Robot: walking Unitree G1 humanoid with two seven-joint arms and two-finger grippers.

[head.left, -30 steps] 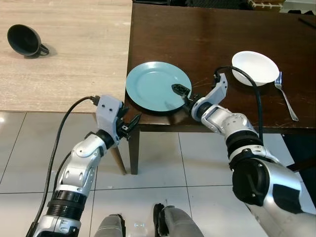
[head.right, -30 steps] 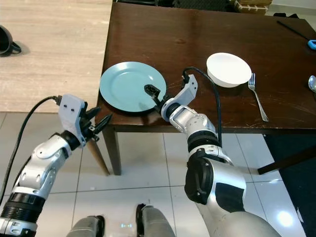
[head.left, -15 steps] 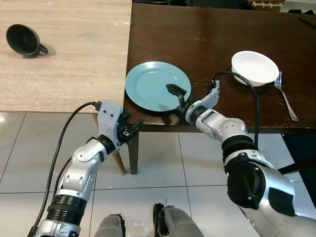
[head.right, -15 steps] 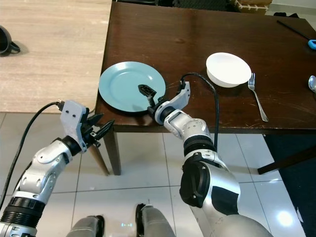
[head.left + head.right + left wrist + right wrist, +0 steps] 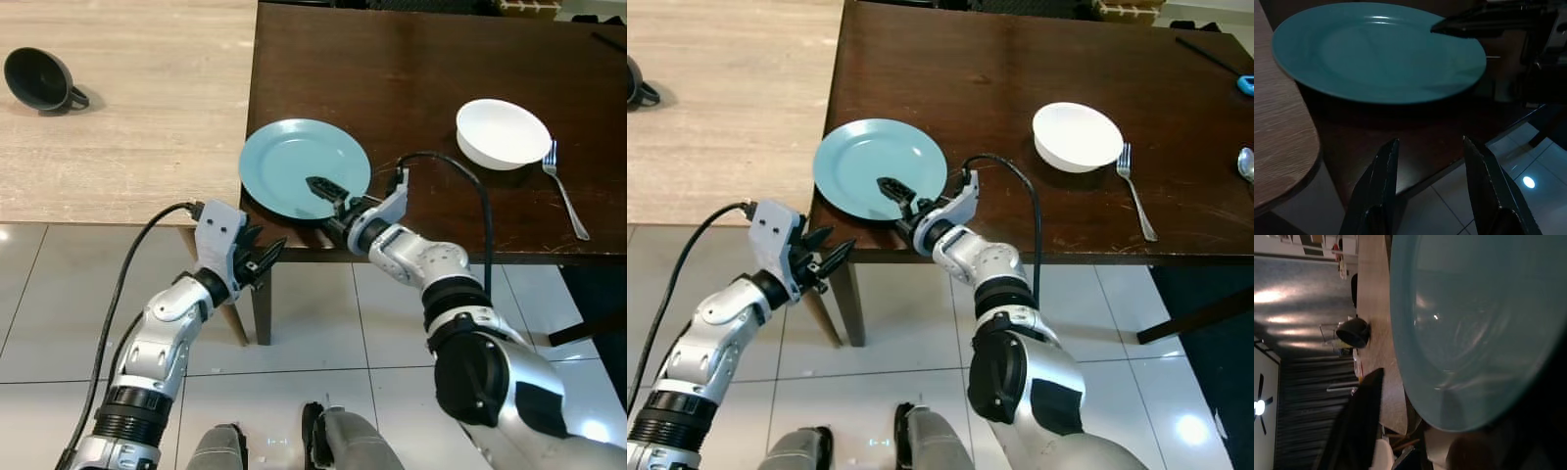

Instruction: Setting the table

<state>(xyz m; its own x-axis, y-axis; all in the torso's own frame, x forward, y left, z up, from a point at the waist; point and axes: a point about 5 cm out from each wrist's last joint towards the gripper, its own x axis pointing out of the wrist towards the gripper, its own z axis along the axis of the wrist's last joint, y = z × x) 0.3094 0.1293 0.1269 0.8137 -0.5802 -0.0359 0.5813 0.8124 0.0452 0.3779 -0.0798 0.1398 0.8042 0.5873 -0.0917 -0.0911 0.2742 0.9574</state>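
**Right gripper at the blue plate's near rim**

The blue plate (image 5: pixel 304 168) lies flat at the near left corner of the dark wooden tabletop (image 5: pixel 411 78), its left rim right at the tabletop's edge. The right gripper (image 5: pixel 328 191) reaches in from the near side, its upper black finger lying over the plate's near rim. In the right wrist view the plate fills most of the picture with one finger (image 5: pixel 1359 426) beside it; whether the fingers actually pinch the rim cannot be told.

The left gripper (image 5: pixel 263 258) hangs below the tabletop's near left corner, just under the plate, holding nothing. Its fingers (image 5: pixel 1378 188) stand apart at a moderate width, pointing toward the tabletop's edge and the plate above it.

Farther right on the tabletop sits a white bowl (image 5: pixel 503 133), with a fork (image 5: pixel 566 191) lying just beside it on its right. A black cup (image 5: pixel 37 80) lies tipped on its side on the light wooden surface to the left, well apart from the plate.
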